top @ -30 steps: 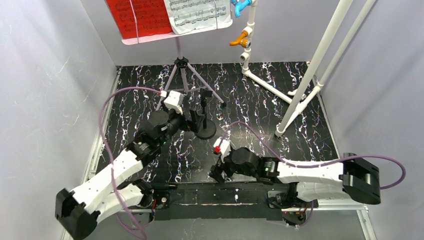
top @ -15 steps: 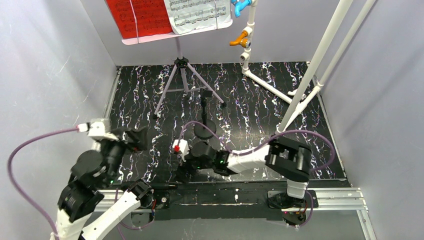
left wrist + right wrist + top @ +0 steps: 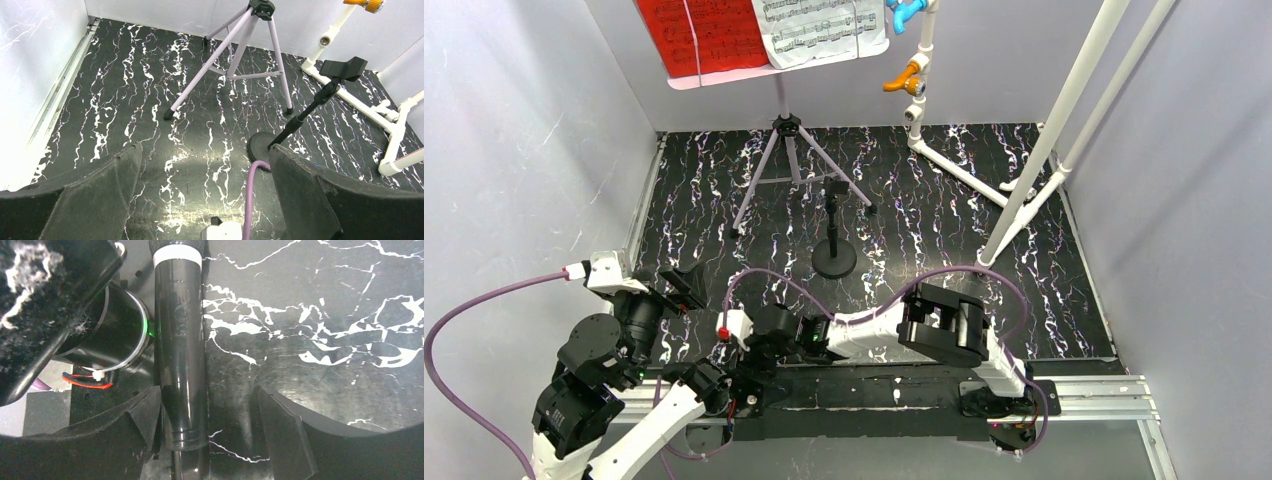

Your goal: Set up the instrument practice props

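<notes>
The right hand (image 3: 207,397) reaches across to the near left part of the black marbled desk (image 3: 944,230) and hangs low over a black microphone (image 3: 181,355) that lies flat there. Its jaws stand apart on either side of the barrel: one finger (image 3: 145,417) is right against it and the other is clear of it, with bare desk showing in the gap, so the hand is open and grips nothing. The microphone has a white ring near its far end and lies just beside a black motor housing with a green light (image 3: 125,335). The left hand (image 3: 679,285) is held above the near left corner, wide open and empty. The black microphone stand (image 3: 834,258) is upright on its round base near the middle of the desk, well apart from the microphone. Behind it is the lilac music stand (image 3: 789,165) on its tripod legs, carrying a red page (image 3: 704,35) and a white sheet-music page (image 3: 819,30) side by side. A white pipe frame (image 3: 1044,150) with orange and blue taps occupies the far right.
</notes>
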`<act>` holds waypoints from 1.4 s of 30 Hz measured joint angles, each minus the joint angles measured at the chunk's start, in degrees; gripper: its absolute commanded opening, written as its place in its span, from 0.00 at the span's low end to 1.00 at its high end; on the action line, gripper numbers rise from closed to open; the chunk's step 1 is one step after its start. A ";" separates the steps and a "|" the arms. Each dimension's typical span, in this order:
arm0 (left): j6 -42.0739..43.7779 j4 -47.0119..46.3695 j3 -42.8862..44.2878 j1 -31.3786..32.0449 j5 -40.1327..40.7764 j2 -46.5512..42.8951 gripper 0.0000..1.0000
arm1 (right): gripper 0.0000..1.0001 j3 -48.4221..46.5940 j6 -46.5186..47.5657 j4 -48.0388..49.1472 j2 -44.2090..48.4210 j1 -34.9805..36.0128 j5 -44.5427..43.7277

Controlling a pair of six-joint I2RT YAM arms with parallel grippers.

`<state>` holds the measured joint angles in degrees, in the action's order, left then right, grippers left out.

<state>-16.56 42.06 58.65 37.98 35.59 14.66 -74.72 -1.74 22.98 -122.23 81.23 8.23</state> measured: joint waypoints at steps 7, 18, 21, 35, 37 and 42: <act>-0.26 0.02 0.00 0.00 -0.07 -0.02 0.98 | 0.72 -1.70 3.91 -2.36 -1.20 2.16 -3.41; -0.61 0.26 0.02 0.00 -0.28 -0.02 0.98 | 0.24 -2.12 5.86 -3.58 -1.27 3.41 -4.02; -0.63 0.28 0.02 0.00 -0.42 -0.02 0.98 | 0.07 -1.33 6.43 -3.56 -0.50 3.50 -5.01; -0.63 -0.04 0.00 0.00 -1.38 1.05 0.98 | 0.12 16.39 7.10 -3.61 18.23 -6.32 -8.55; -0.87 -0.28 -0.15 0.00 -1.92 1.60 0.98 | 0.14 20.15 7.91 -4.37 20.11 -7.61 -9.62; -2.32 -1.51 -1.86 0.00 -3.74 3.54 0.98 | 0.51 25.16 8.59 -5.38 22.18 -7.96 -11.69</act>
<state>-18.87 40.56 56.80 37.98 31.86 18.20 -49.56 6.85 17.61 -100.05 73.28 -3.46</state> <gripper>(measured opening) 0.981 0.417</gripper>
